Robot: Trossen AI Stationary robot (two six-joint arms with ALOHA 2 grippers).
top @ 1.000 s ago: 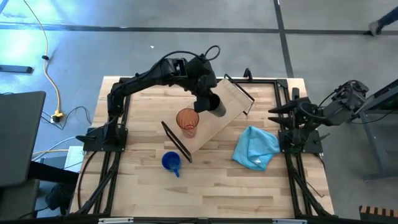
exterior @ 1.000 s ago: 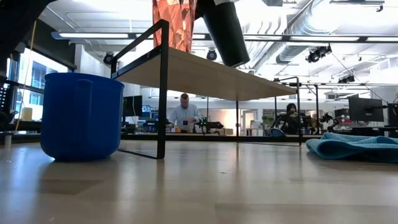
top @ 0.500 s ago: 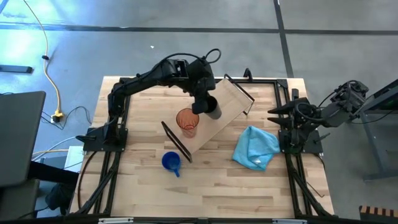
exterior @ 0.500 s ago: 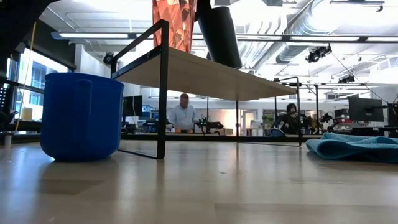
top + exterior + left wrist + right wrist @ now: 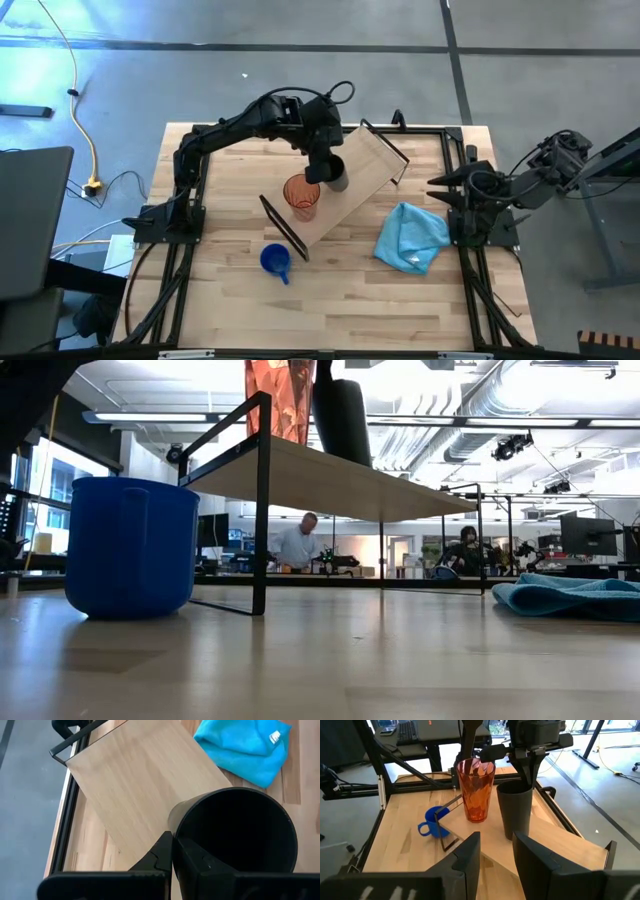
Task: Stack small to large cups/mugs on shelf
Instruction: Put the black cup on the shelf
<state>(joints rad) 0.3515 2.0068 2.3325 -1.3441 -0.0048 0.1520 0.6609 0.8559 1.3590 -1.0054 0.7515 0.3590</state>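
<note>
Black cup (image 5: 334, 173) is gripped at its rim by left claw (image 5: 172, 851), upright on shelf (image 5: 350, 190) just beside orange tumbler (image 5: 301, 196). Blue mug (image 5: 275, 261) sits on worktop (image 5: 230, 215). Right claw (image 5: 495, 852) is parked open.

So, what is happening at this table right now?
The left claw grips the rim of a black cup and holds it upright on the wooden shelf, right beside the orange tumbler that stands there. The blue mug sits on the table in front of the shelf, not yet placed. A light blue cloth lies to the side. The right claw waits open at the table's right edge.
</note>
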